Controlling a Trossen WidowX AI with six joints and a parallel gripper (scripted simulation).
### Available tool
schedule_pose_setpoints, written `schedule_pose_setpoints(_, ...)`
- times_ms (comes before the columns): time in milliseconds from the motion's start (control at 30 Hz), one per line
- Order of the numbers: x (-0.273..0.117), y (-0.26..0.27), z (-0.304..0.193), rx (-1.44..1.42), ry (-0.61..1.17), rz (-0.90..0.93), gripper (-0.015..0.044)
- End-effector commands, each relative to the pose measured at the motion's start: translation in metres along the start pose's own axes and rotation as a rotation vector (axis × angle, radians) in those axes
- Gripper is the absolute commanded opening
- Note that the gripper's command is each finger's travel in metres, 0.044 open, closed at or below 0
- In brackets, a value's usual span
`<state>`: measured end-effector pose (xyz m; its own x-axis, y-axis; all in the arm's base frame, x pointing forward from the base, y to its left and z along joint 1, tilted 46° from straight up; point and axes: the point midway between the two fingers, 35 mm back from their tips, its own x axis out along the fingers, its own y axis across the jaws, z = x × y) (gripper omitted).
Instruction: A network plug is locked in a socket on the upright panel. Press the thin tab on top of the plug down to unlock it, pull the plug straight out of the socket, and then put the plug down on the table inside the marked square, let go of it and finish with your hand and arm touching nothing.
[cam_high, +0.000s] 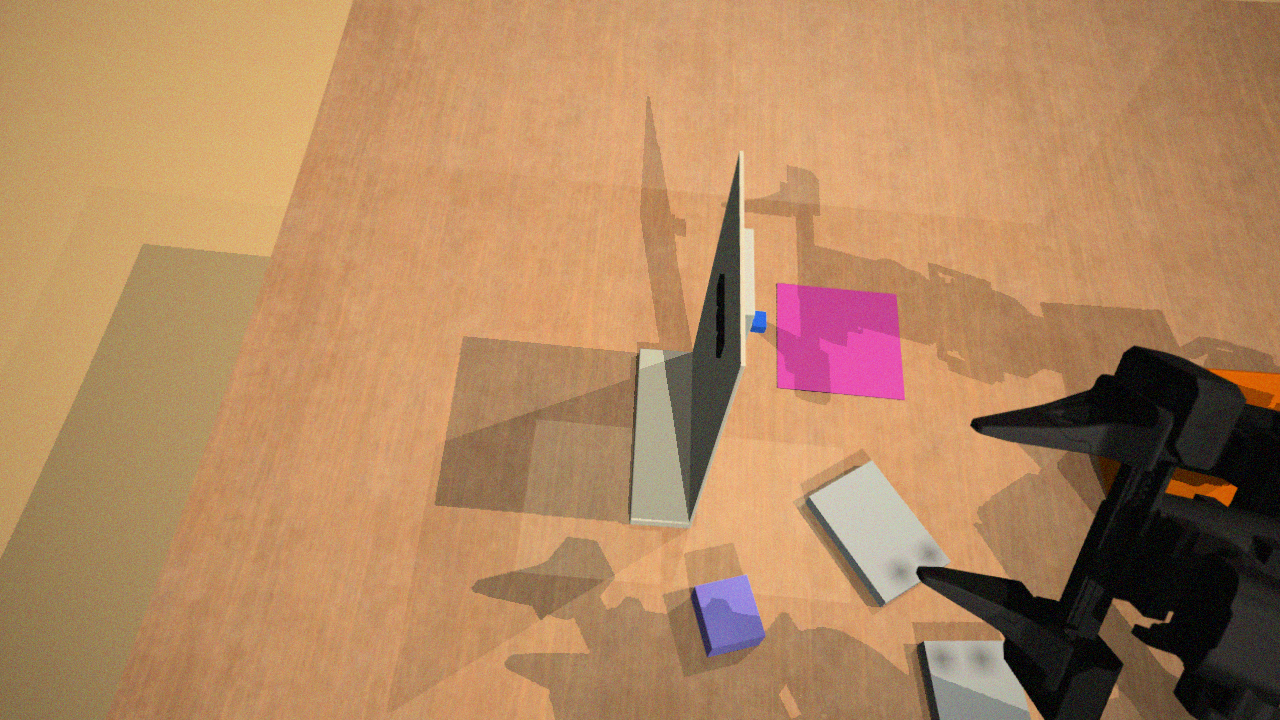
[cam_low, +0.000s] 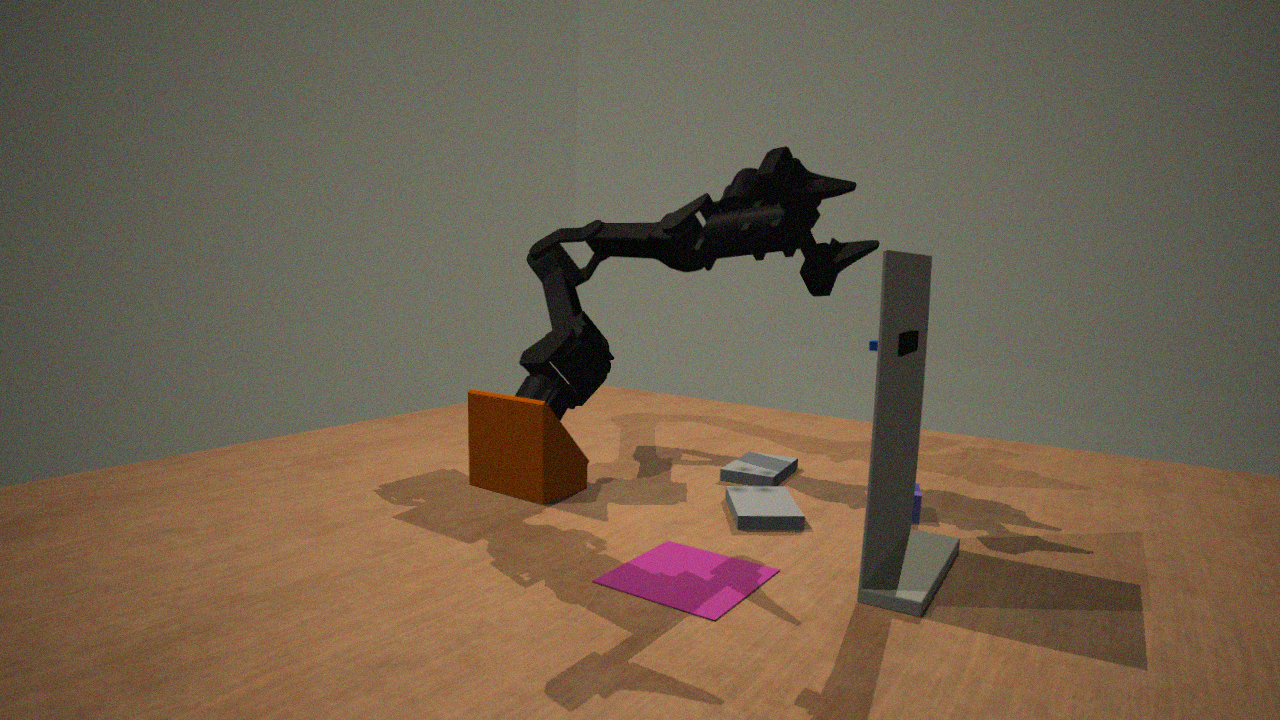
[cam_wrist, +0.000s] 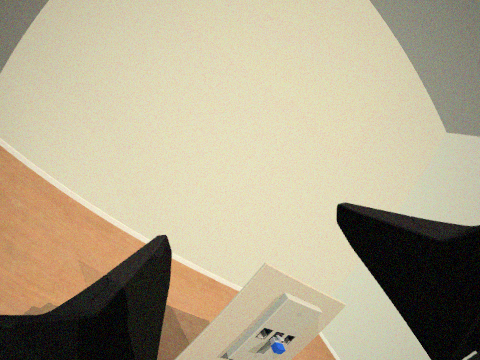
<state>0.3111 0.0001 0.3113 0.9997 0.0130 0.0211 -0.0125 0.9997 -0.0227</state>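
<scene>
Network plug (cam_high: 759, 321) (cam_low: 873, 345) (cam_wrist: 278, 347): in the socket strip (cam_high: 750, 259) (cam_wrist: 292, 311) on the upright panel (cam_high: 707, 402) (cam_low: 899, 420) (cam_wrist: 265, 282).

Surface, top view, left to right: yellowish floor (cam_high: 179, 134), then the edge of the worktop (cam_high: 447, 223) (cam_low: 268, 573) (cam_wrist: 40, 215), orange-brown with fine grain, crossed by overlapping shadows. Next the panel on its pale foot (cam_high: 662, 447) (cam_low: 930, 559), a purple block (cam_high: 729, 617) (cam_low: 917, 504), the magenta square (cam_high: 841, 367) (cam_low: 680, 582) partly in shadow, a pale slab (cam_high: 877, 528) (cam_low: 765, 506) and a second slab (cam_high: 962, 662) (cam_low: 760, 467). Room: dull grey-green walls (cam_low: 268, 179) in the exterior view.

Plug: small, blue at its outer end, a greyish part behind it. Tab too small to make out. Outside the square, above worktop level.

Exterior only, left to right: whole arm (cam_low: 626, 240) arching from its orange base (cam_high: 1253, 386) (cam_low: 505, 447); fingers of the end effector (cam_high: 947, 498) (cam_low: 866, 214) (cam_wrist: 252, 222) above plug height; dark patch (cam_low: 908, 342) on the panel's far face, which the top view catches as a slit. Wrist only: socket strip face-on, dark openings either side of the plug. End effector spread wide, nothing between the fingers.
</scene>
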Motion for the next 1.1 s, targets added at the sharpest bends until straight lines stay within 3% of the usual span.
schedule_pose_setpoints(0,0.0,0.0,-0.001,-0.003,0.001,0.0,0.0374)
schedule_pose_setpoints(300,0.01,-0.012,-0.055,-0.172,0.054,0.002,0.0156)
schedule_pose_setpoints(1067,-0.024,-0.037,-0.19,-0.6,0.191,0.055,0.0156)
